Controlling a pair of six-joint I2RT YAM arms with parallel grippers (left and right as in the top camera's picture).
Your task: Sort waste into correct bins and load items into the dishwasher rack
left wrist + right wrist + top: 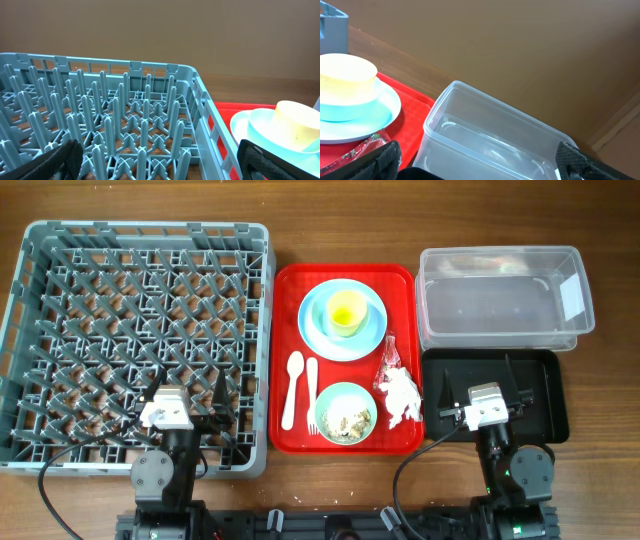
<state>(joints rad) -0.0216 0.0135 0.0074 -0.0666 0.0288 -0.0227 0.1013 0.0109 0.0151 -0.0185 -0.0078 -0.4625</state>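
Observation:
The grey dishwasher rack [60,330] fills the left and stands empty. On the red tray [290,290], a yellow cup [346,311] sits on a light blue plate [318,330]. A green bowl [330,402] holds rice scraps [349,419]. A white spoon [292,388] and fork [311,392] lie side by side. A crumpled napkin [403,398] and a clear-and-red wrapper [389,358] lie at the tray's right. The clear tub [500,300] and black tray [545,395] stand right. My left gripper [188,392] is open over the rack's right part. My right gripper [478,378] is open over the black tray.
The brown wooden table [330,230] runs around everything. In the left wrist view the rack pegs [125,125] fill the frame with the cup [297,125] at right. In the right wrist view the clear tub [490,140] lies ahead, the cup [345,75] at left.

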